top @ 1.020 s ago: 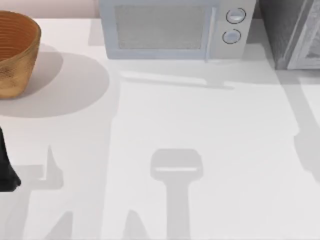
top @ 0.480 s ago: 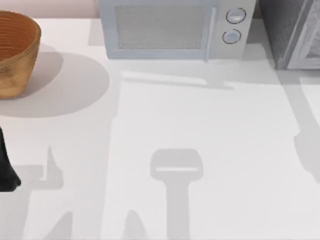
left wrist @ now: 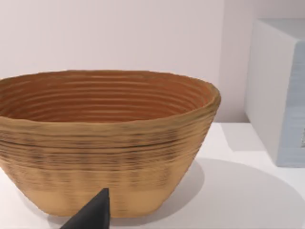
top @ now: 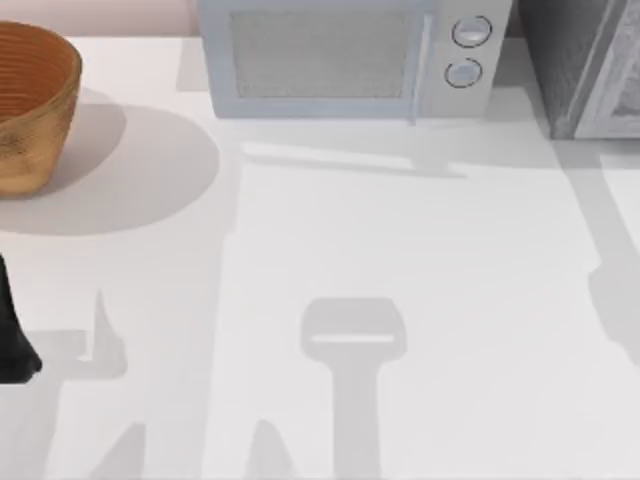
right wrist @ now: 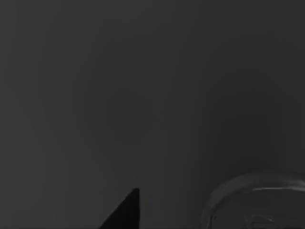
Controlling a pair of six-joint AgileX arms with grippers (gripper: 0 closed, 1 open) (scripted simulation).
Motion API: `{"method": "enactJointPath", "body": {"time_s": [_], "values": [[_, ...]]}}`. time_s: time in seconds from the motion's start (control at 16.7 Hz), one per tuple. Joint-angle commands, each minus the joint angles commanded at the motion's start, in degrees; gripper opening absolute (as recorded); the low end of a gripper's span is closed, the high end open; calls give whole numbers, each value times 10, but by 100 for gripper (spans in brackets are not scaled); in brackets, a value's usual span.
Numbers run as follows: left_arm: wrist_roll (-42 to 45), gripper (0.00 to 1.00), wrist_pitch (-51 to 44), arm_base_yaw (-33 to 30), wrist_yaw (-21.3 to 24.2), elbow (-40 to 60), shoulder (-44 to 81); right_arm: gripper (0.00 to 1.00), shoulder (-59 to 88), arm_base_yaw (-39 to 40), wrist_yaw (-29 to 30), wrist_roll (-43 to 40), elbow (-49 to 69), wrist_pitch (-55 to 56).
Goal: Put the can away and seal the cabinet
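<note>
Nearest, at the left edge of the white surface (top: 330, 250): the left arm's black tool (top: 12, 340), parked; one dark fingertip (left wrist: 93, 213) poking up in the left wrist view, can't tell if open or closed. Just beyond it, a woven tan wicker basket (top: 35, 100) at the far left corner. Further back, centre: pale grey microwave with two round knobs (top: 340, 60). Far right corner: large dark grey speckled cabinet with a lighter framed door panel (top: 585, 65). Right wrist view dark; right tool's state, can't tell either. Red can's whereabouts: can't tell.
</note>
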Motion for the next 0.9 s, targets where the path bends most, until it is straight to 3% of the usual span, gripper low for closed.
{"method": "enactJointPath", "body": {"time_s": [0.6,0.9], "values": [[0,100,0,0,0,0,0,100,-5,1,-1,-1,-6,3],[0,100,0,0,0,0,0,100,-116,-2,-22,-12,-123,55]]}}
